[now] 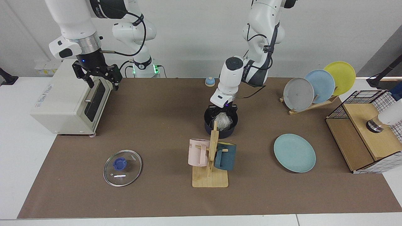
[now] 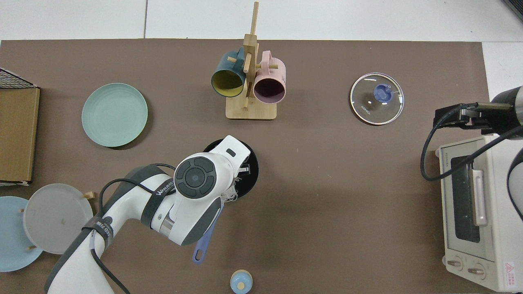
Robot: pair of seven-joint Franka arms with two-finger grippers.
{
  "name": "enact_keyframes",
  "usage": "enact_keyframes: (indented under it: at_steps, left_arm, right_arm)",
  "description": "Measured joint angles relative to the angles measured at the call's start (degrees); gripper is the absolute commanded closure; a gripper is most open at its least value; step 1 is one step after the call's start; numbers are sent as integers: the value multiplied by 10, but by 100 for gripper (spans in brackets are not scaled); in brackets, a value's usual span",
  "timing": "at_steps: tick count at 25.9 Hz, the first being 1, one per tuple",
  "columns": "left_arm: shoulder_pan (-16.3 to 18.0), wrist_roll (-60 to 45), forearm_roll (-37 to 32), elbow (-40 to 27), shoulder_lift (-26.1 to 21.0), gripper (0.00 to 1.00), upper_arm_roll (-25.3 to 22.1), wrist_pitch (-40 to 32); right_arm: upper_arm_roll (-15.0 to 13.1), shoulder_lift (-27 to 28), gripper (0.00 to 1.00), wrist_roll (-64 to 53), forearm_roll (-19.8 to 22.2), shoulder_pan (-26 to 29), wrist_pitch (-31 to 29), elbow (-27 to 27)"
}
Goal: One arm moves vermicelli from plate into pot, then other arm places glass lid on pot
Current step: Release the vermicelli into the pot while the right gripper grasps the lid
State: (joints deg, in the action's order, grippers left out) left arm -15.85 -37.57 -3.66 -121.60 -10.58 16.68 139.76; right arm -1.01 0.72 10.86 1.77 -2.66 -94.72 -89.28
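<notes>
Pot point(image 1: 220, 125) mouth blocked from above — the left gripper point(image 1: 223, 110) sits in it, arm over the handle. Mug rack point(image 1: 211, 158) stands just camera-side of the pot, its post overlapping the rim in the facing view. Bare mat between pot and glass lid point(image 1: 122, 168) — open passage; toaster oven point(image 1: 67, 100) well clear.

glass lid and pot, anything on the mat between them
Nothing: in the top view the brown mat is bare between the glass lid and the pot.
</notes>
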Motion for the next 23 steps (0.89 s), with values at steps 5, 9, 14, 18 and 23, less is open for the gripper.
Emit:
enact_keyframes:
  at_steps: [5, 9, 14, 18, 23]
  left_arm:
    - [2, 1, 0, 6, 8, 0, -7, -2]
    - [16, 23, -1, 28, 18, 0, -12, -33]
    - [46, 81, -1, 72, 27, 0, -15, -91]
    - [77, 140, -1, 86, 28, 0, -17, -105]
    - [132, 236, -1, 88, 27, 0, -18, -106]
  right_arm:
    - [0, 10, 0, 0, 1, 0, 1, 11]
    - [-1, 35, 0, -6, 1, 1, 11, 42]
    - [-1, 85, 1, -13, 1, 0, 14, 98]
    - [1, 137, 1, -13, 1, 0, 14, 146]
    - [2, 210, 1, -13, 2, 0, 6, 204]
